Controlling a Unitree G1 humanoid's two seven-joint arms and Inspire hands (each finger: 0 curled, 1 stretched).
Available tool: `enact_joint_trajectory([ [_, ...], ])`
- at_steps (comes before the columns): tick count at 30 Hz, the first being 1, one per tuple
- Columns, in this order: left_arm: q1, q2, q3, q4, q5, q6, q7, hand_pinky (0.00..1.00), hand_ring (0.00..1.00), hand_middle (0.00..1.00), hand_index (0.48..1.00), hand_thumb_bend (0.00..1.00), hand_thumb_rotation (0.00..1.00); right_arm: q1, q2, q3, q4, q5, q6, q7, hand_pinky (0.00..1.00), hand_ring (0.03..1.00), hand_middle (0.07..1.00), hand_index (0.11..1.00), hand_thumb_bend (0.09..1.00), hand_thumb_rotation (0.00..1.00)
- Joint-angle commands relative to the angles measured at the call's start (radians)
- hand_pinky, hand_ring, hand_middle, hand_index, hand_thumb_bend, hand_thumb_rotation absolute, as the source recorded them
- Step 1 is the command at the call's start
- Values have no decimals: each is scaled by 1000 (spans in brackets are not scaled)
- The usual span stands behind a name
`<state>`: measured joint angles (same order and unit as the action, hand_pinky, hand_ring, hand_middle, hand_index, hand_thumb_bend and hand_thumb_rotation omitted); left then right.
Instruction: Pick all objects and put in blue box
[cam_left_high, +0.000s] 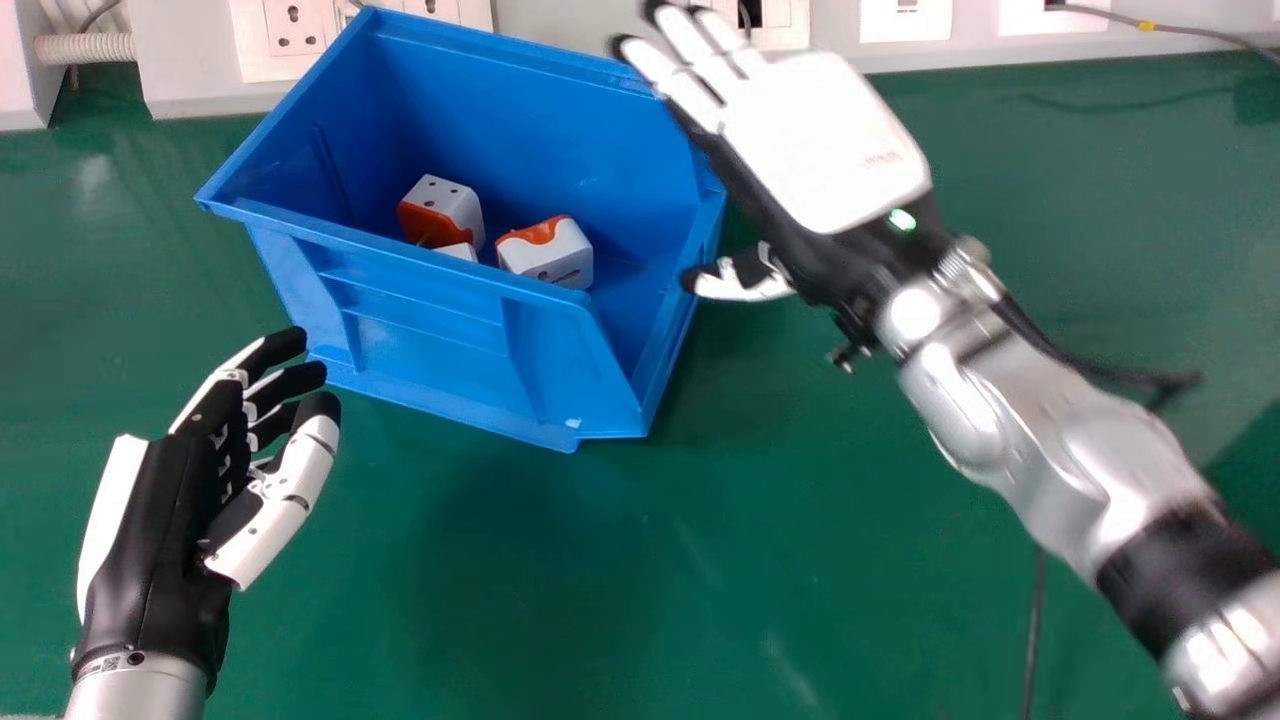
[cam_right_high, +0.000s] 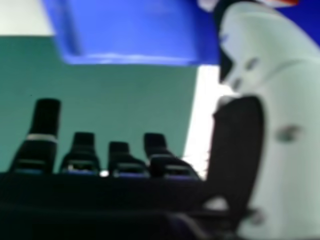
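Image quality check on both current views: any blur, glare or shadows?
Head view: motion-type blur on the right hand and its forearm, bright glare on that silver metal, left hand crisp, soft shadow on the green table in front of the blue box. Right hand view: soft throughout, fingers very dark, bright patch beside the thumb.

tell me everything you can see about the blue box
The blue box looks like glossy moulded plastic: open-topped, with thick rims, ribbed sides and a lowered, sloping opening at one end. A small pale mark shows low on the near side. It sits upright, slightly askew, on the green table, holding white-and-orange blocks. The right hand is over its far right corner; whether it touches, I can't tell.
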<state>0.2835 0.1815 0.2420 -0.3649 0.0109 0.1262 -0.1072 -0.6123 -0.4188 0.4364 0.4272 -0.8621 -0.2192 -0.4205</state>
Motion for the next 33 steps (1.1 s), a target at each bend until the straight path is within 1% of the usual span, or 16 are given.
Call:
enact_joint_trajectory([
  [1, -6, 13, 15, -12, -7, -10, 4, 715, 821, 841, 856, 220, 440, 171, -40, -130, -248, 57, 46, -20, 791, 957, 993, 924, 611, 0],
  [8, -6, 15, 23, -6, -16, -15, 0, 717, 822, 842, 859, 211, 417, 516, 9, -293, -534, 130, 86, -21, 851, 988, 999, 966, 505, 150],
  [13, -6, 14, 27, -1, -20, -22, -3, 717, 822, 842, 859, 209, 411, 641, 43, -350, -627, 154, 95, -13, 862, 994, 1000, 978, 461, 258],
  [14, -6, 14, 28, -2, -21, -21, -3, 717, 822, 842, 859, 209, 411, 658, 49, -359, -638, 161, 95, -9, 862, 994, 1000, 978, 461, 258],
  [15, -6, 14, 28, -3, -21, -20, -3, 718, 822, 842, 859, 208, 410, 677, 55, -367, -647, 172, 94, -5, 863, 995, 1000, 982, 443, 306],
  [16, -5, 15, 28, -5, -22, -20, -3, 718, 822, 842, 859, 208, 410, 692, 61, -375, -653, 185, 92, 1, 863, 995, 1000, 982, 443, 306],
  [17, -4, 15, 29, -6, -22, -20, -4, 718, 822, 842, 859, 208, 408, 706, 66, -383, -655, 199, 86, 7, 862, 996, 1000, 985, 429, 365],
  [18, -4, 15, 30, -6, -23, -21, -5, 718, 822, 842, 859, 208, 408, 722, 68, -391, -651, 221, 77, 17, 862, 996, 1000, 985, 429, 365],
  [19, -3, 16, 32, -4, -25, -23, -6, 719, 822, 842, 859, 208, 407, 740, 67, -399, -649, 242, 70, 32, 856, 997, 1000, 988, 418, 426],
  [20, -2, 17, 34, -3, -27, -25, -7, 719, 822, 842, 859, 208, 407, 758, 65, -406, -651, 260, 68, 48, 856, 997, 1000, 988, 418, 426],
  [21, -2, 17, 36, 0, -29, -28, -7, 719, 822, 842, 859, 207, 406, 773, 63, -413, -654, 276, 66, 64, 851, 998, 1000, 991, 406, 484],
  [23, -1, 19, 43, 6, -36, -32, -11, 719, 822, 842, 859, 207, 406, 800, 63, -425, -666, 302, 62, 94, 851, 998, 1000, 991, 406, 484],
  [26, 3, 20, 51, 5, -45, -35, -15, 720, 822, 841, 858, 206, 403, 846, 66, -433, -685, 325, 56, 129, 850, 999, 1000, 996, 381, 659],
  [28, 6, 21, 58, 8, -47, -40, -17, 720, 822, 841, 858, 206, 403, 879, 70, -434, -698, 342, 54, 154, 850, 999, 1000, 996, 381, 659],
  [31, 6, 23, 69, 20, -44, -51, -17, 725, 824, 842, 858, 208, 399, 916, 73, -433, -707, 379, 48, 199, 859, 1000, 1000, 998, 375, 791],
  [33, 3, 27, 82, 35, -49, -60, -19, 726, 825, 842, 858, 209, 398, 933, 79, -431, -708, 400, 43, 223, 861, 1000, 1000, 999, 374, 820],
])
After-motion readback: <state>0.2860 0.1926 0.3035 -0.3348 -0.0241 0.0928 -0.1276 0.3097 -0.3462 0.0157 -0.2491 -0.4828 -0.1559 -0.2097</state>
